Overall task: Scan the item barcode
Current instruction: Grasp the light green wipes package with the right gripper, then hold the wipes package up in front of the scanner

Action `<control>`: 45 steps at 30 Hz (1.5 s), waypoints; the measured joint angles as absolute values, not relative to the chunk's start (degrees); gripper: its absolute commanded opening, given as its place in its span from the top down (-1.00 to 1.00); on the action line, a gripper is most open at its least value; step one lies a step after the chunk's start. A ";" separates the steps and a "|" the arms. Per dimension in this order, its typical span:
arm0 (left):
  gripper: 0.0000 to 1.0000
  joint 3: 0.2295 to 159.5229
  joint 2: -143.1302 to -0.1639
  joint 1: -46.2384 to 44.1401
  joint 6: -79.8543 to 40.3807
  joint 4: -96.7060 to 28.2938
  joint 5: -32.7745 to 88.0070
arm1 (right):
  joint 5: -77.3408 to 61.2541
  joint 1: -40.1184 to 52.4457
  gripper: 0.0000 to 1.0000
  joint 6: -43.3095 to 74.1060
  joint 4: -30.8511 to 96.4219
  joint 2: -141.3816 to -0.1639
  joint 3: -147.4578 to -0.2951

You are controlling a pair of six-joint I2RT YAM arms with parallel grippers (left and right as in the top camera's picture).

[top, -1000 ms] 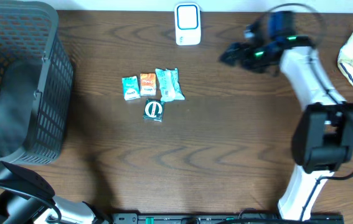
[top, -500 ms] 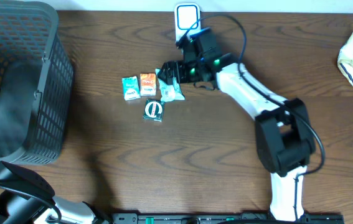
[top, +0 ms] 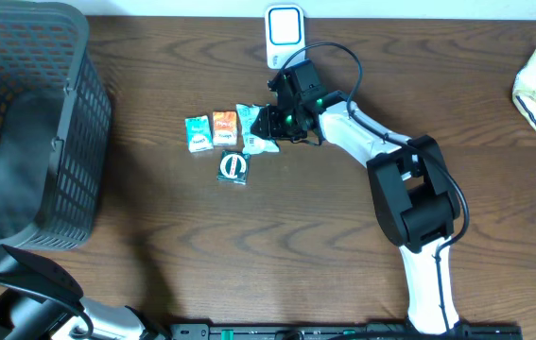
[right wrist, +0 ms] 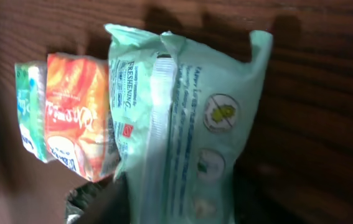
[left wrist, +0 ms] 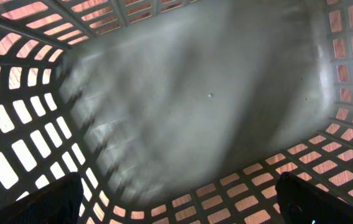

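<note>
From above, my right gripper point(top: 266, 123) is over the pale green pack point(top: 251, 132), which lies just right of the orange packet point(top: 224, 127) and nearer than the white scanner point(top: 285, 36); my left wrist view shows my left gripper point(left wrist: 177, 199) wide apart inside the basket point(left wrist: 14, 124); my right wrist view shows the pack close up beside the orange packet, and I cannot tell if my fingers squeeze it.

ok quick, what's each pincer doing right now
Left pincer: open, nothing in it, pointing into the basket.
Right pincer: down at the mint-green packet; whether it grips cannot be told.
</note>
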State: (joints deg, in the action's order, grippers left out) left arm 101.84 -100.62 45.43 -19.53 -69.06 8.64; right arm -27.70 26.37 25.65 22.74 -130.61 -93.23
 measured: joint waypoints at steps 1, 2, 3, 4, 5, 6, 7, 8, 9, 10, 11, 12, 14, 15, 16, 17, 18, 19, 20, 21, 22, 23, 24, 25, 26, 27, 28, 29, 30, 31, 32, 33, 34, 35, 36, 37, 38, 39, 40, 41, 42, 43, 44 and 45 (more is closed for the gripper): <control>-0.96 101.84 -100.62 45.43 -19.53 -69.06 8.67 | -28.49 26.33 0.82 25.28 22.15 -130.78 -93.23; -0.95 101.84 -100.62 45.43 -19.53 -69.06 8.67 | -28.86 26.33 0.98 25.61 21.89 -130.82 -93.23; -0.96 101.84 -100.62 45.43 -19.53 -69.06 8.67 | -29.58 26.22 0.98 25.76 21.54 -130.85 -93.23; -0.96 101.84 -100.62 45.43 -19.53 -69.06 8.67 | -30.52 26.02 0.98 25.85 20.97 -130.85 -93.23; -0.96 101.84 -100.62 45.43 -19.53 -69.06 8.67 | -31.51 25.80 0.98 25.82 20.45 -130.87 -93.23; -0.96 101.84 -100.62 45.43 -19.53 -69.06 8.67 | -33.63 25.21 0.98 25.85 19.46 -130.89 -93.23; -0.96 101.84 -100.62 45.43 -19.53 -69.06 8.67 | -34.92 24.86 0.98 25.87 19.16 -130.89 -93.23; -0.95 101.84 -100.62 45.43 -19.53 -69.06 8.67 | -36.93 24.12 0.98 25.87 18.92 -130.89 -93.25; -0.96 101.84 -100.62 45.43 -19.53 -69.06 8.67 | -37.78 23.79 0.98 25.87 18.90 -130.89 -93.27; -0.95 101.84 -100.62 45.43 -19.53 -69.06 8.67 | -40.16 22.48 0.98 25.87 18.96 -130.89 -93.27; -0.96 101.84 -100.62 45.43 -19.53 -69.06 8.67 | -42.74 21.10 0.98 25.87 18.98 -130.89 -93.27; -0.95 101.84 -100.62 45.43 -19.53 -69.06 8.67 | -44.34 20.16 0.98 25.89 18.98 -130.87 -93.30; -0.96 101.84 -100.62 45.43 -19.51 -69.06 8.67 | -46.87 18.09 0.98 25.85 19.11 -130.56 -93.30; -0.95 101.84 -100.62 45.43 -19.53 -69.06 8.67 | -48.27 16.93 0.98 25.56 19.29 -130.23 -93.30; -0.95 101.84 -100.62 45.43 -19.51 -69.06 8.67 | -49.56 15.57 0.98 25.21 19.40 -129.54 -93.30; -0.95 101.84 -100.62 45.43 -19.53 -69.06 8.67 | -50.65 14.13 0.98 23.88 20.01 -127.85 -93.30; -0.95 101.84 -100.62 45.43 -19.53 -69.06 8.67 | -51.22 13.47 0.98 23.03 20.25 -126.39 -93.30; -0.95 101.84 -100.62 45.43 -19.53 -69.06 8.67 | -51.40 13.10 0.98 22.06 20.62 -125.03 -93.30; -0.96 101.84 -100.62 45.43 -19.53 -69.04 8.67 | -51.46 12.75 0.98 20.69 21.28 -122.93 -93.30; -0.95 101.84 -100.62 45.43 -19.53 -69.06 8.64 | -51.16 12.53 0.98 19.70 21.58 -121.03 -93.30; -0.95 101.84 -100.62 45.43 -19.53 -69.06 8.67 | -50.28 12.38 0.98 18.35 21.54 -118.08 -93.30; -0.96 101.84 -100.62 45.43 -19.53 -69.06 8.67 | -49.30 12.34 0.98 17.26 21.47 -115.90 -93.32; -0.95 101.84 -100.62 45.43 -19.51 -69.06 8.67 | -47.92 12.34 0.98 15.79 21.34 -113.43 -93.34; -0.96 101.84 -100.62 45.43 -19.53 -69.06 8.67 | -45.17 12.51 0.98 13.45 21.19 -109.97 -93.73; -0.96 101.84 -100.62 45.43 -19.53 -69.06 8.67 | -42.17 12.82 0.98 11.73 20.93 -107.74 -94.11; -0.95 101.84 -100.62 45.43 -19.53 -69.04 8.67 | -40.25 13.06 0.98 10.81 20.71 -106.72 -94.24; -0.95 101.84 -100.62 45.43 -19.53 -69.06 8.67 | -37.63 13.47 0.98 9.67 20.21 -105.60 -94.52; -0.96 101.84 -100.62 45.43 -19.53 -69.06 8.67 | -36.10 13.85 0.98 9.04 19.57 -105.34 -94.63; -0.95 101.84 -100.62 45.43 -19.53 -69.06 8.67 | -35.03 13.98 0.98 8.58 19.27 -105.36 -94.63; -0.95 101.84 -100.62 45.43 -19.53 -69.04 8.67 | -33.95 14.13 0.98 8.10 19.16 -105.58 -94.61; -0.96 101.84 -100.62 45.43 -19.53 -69.06 8.67 | -33.28 14.22 0.98 7.73 19.07 -105.82 -94.61; -0.95 101.84 -100.62 45.43 -19.53 -69.06 8.67 | -32.56 14.22 0.98 6.92 18.94 -106.04 -94.59; -0.95 101.84 -100.62 45.43 -19.53 -69.06 8.67 | -32.08 14.22 0.98 6.35 18.81 -106.13 -94.59; -0.95 101.84 -100.62 45.43 -19.53 -69.06 8.67 | -31.55 14.22 0.98 5.48 18.57 -106.17 -94.56; -0.95 101.84 -100.62 45.43 -19.53 -69.06 8.67 | -31.20 14.22 0.98 4.86 18.41 -106.17 -94.54; -0.95 101.84 -100.62 45.43 -19.53 -69.06 8.67 | -30.94 14.22 0.98 4.29 18.33 -106.17 -94.54; -0.96 101.84 -100.62 45.43 -19.53 -69.06 8.67 | -30.76 14.22 0.98 3.99 18.41 -106.17 -94.54; -0.96 101.84 -100.62 45.43 -19.53 -69.06 8.67 | -30.59 14.22 0.98 3.77 18.55 -106.17 -94.54; -0.96 101.84 -100.62 45.43 -19.53 -69.06 8.67 | -30.44 14.22 0.98 3.55 18.70 -106.17 -94.54; -0.96 101.84 -100.62 45.43 -19.53 -69.06 8.67 | -30.26 14.22 0.98 3.31 18.81 -106.17 -94.54; -0.96 101.84 -100.62 45.43 -19.53 -69.06 8.67 | -30.13 14.22 0.98 3.14 18.98 -106.17 -94.54; -0.96 101.84 -100.62 45.43 -19.53 -69.06 8.67 | -30.06 14.22 0.98 3.03 19.07 -106.17 -94.54; -0.96 101.84 -100.62 45.43 -19.53 -69.06 8.67 | -29.95 14.22 0.98 2.90 19.07 -106.17 -94.54; -0.95 101.84 -100.62 45.43 -19.53 -69.06 8.67 | -29.93 14.22 0.98 2.74 19.09 -106.17 -94.54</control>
